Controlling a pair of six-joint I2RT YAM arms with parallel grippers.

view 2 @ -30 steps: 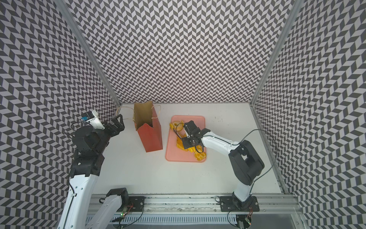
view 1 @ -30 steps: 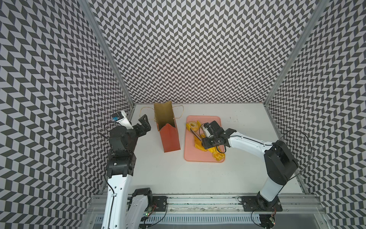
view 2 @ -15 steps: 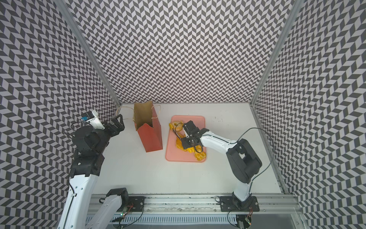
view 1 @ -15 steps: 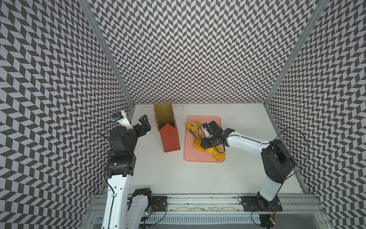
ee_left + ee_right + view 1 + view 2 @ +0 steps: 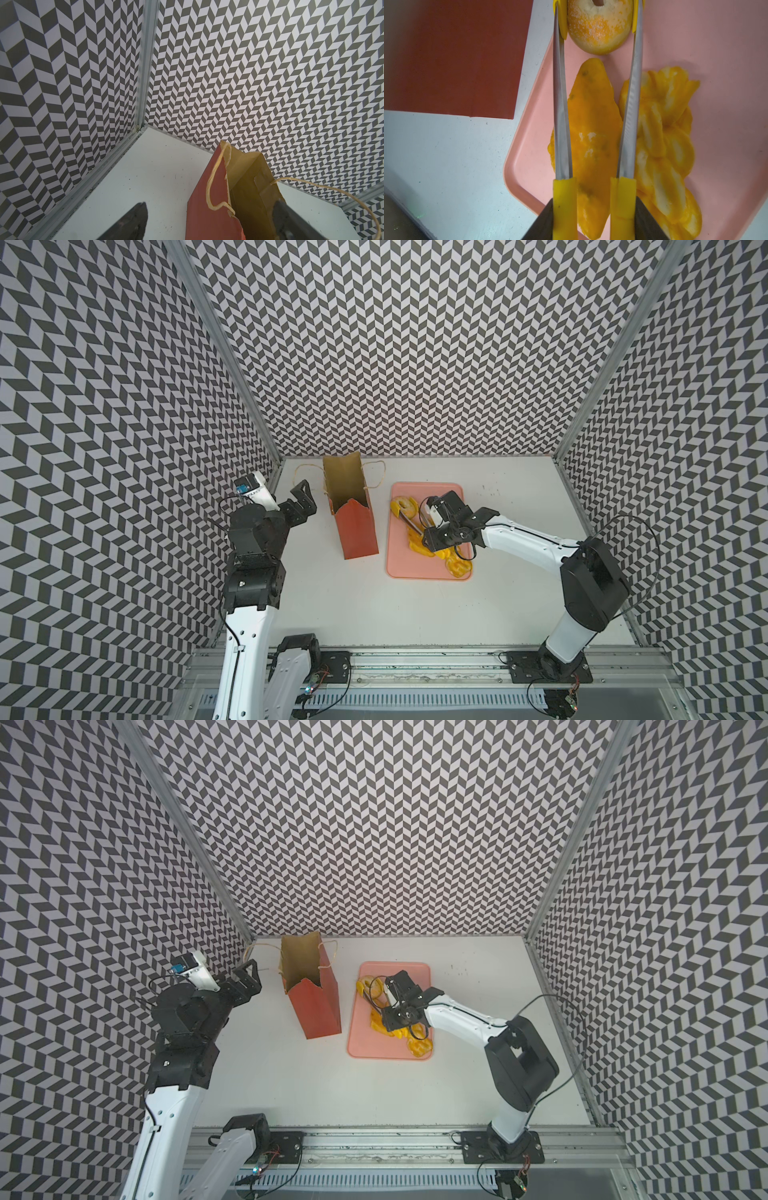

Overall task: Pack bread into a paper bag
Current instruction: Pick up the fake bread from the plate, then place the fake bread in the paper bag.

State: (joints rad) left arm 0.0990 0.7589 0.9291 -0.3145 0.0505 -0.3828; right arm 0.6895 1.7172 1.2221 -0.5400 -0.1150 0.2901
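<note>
The tongs [image 5: 630,116] are the working tool here. The right gripper [image 5: 595,218] clamps their yellow handle sleeves, and the two steel arms are drawn fairly narrow. Their yellow tips flank the ring donut [image 5: 600,31], one on each side of its rim. Whether they already pinch it or only touch it, I cannot tell.

In both top views the tongs' long axis runs from the gripper toward the far left, so the donut [image 5: 405,506] lies straight ahead of the tool, off the tips. It sits in the far-left part of the pink tray [image 5: 409,566], the part nearest the bag. Under and between the tong arms lies the oval bun [image 5: 591,128], with the braided loaf [image 5: 662,133] just beside it to the right. Neither is caught by the tips.

The paper bag [image 5: 353,514] stands upright just left of the tray, its mouth open and nothing visible inside it (the bottom is in shadow). My judgement is that the carry is short, up and leftward over the bag's near rim.

The right arm is plainly the nearer one to the bread. The left gripper [image 5: 302,499] hangs with its jaws spread wide and empty on the bag's left side, near one twine handle [image 5: 209,187] and well apart from the tray.
</note>
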